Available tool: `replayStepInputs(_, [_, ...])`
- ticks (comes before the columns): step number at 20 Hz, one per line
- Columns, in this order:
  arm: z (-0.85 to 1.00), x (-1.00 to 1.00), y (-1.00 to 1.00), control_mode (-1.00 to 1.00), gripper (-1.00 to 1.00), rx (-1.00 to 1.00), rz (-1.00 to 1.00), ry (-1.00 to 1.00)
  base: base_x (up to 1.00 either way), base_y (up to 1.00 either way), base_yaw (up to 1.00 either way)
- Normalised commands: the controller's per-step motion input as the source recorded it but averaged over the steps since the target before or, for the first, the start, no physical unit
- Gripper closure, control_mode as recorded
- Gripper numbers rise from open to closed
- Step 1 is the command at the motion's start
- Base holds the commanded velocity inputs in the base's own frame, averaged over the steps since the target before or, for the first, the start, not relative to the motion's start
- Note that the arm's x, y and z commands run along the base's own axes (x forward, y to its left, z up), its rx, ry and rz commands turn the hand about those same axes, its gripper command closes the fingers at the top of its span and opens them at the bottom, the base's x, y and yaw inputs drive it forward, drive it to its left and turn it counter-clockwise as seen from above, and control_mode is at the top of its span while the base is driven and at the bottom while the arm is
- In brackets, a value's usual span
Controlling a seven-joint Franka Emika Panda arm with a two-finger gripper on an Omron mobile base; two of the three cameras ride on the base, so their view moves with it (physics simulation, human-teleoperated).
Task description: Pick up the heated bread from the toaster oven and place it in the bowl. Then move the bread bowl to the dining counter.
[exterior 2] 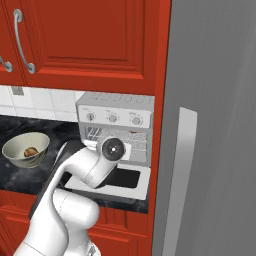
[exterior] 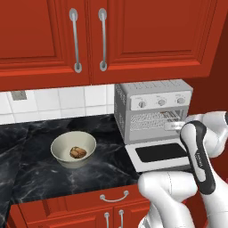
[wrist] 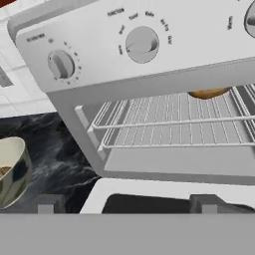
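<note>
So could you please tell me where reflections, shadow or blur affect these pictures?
Hand view: the deep cream-white bowl has a dark mirror-like sheen, and the small golden-orange roll is shaded under the boxy silver-grey toaster oven top. Left base view: soft, even light. Right base view: no glare or blur.

The robot arm [exterior: 178,196] is white, smooth and round. One long part has a black cover with tiny pale writing. A round grey cap with a dark middle sits on one joint. The pincer [wrist: 127,205] has two small dark grey tips.

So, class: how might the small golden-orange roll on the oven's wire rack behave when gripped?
The small golden-orange roll looks rounded, so it may roll along the wire rack. Being bread, it is probably light and squashable. It sits deep inside, so reaching in looks awkward.
</note>
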Motion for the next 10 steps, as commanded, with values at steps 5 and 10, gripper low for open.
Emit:
replayStepInputs(5, [0.00,0.13,0.01,-1.00,-1.00,-0.02,0.03,-0.21,0.00,0.00,0.00])
replayStepInputs(10, [0.00,0.20,0.07,-1.00,-1.00,-0.04,0.00,-0.14,0.00,0.00,0.00])
